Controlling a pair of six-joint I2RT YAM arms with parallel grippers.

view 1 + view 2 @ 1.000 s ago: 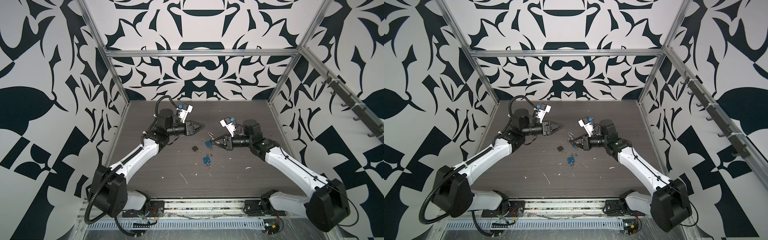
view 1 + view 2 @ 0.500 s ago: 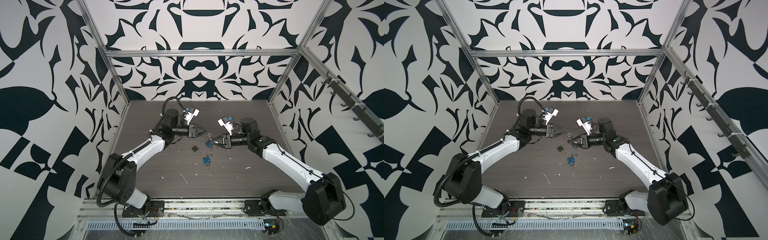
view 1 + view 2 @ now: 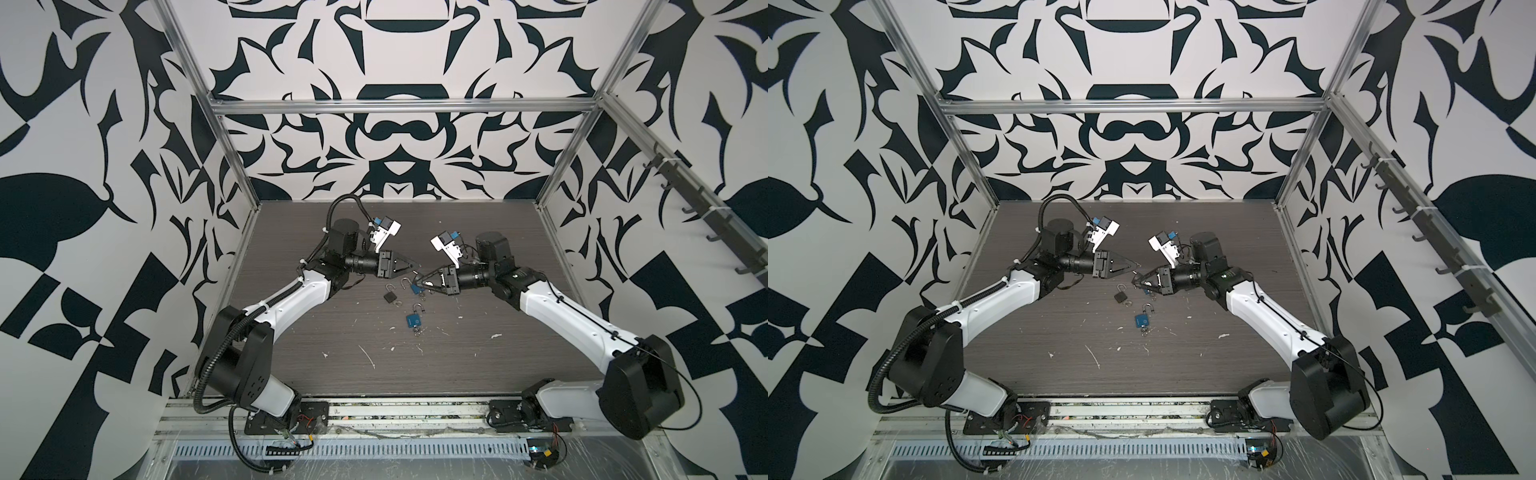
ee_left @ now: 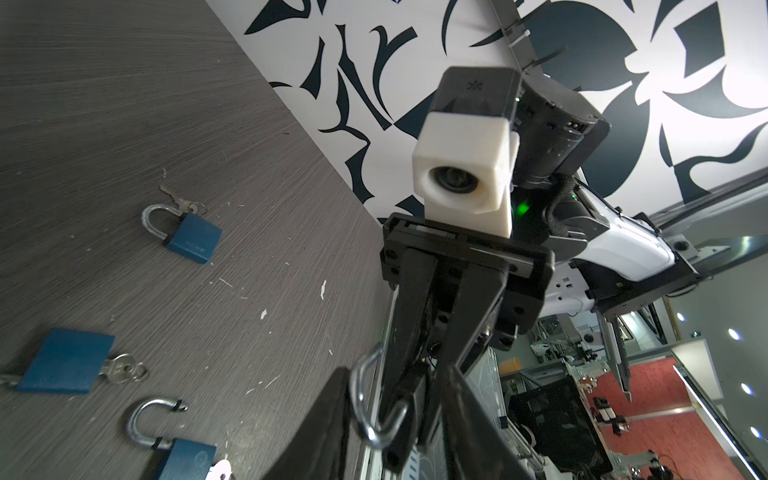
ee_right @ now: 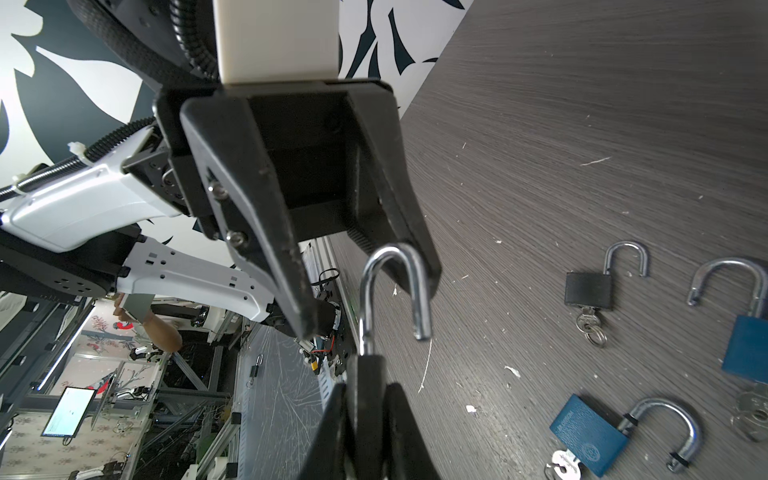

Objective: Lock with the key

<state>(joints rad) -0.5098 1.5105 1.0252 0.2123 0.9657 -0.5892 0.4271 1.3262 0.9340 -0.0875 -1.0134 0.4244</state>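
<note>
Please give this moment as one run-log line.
right end effector: shut on dark padlock, silver shackle open, above dark wood-grain table | left end effector: open, near shackle

I am in a robot lab: my dark worktop (image 3: 457, 374) sits in a box of black-and-white patterned walls (image 3: 83, 124) on a shiny metal frame (image 3: 399, 106), and past it I see a screen (image 5: 66, 411), more machines (image 4: 557, 415), a red wall (image 4: 665, 415) and bright round lights (image 4: 733, 333).

Dark table (image 3: 478, 374) with white flecks (image 3: 368, 357) beneath the right gripper (image 3: 420, 281), hook rail (image 3: 706, 210) well apart on its right.
</note>
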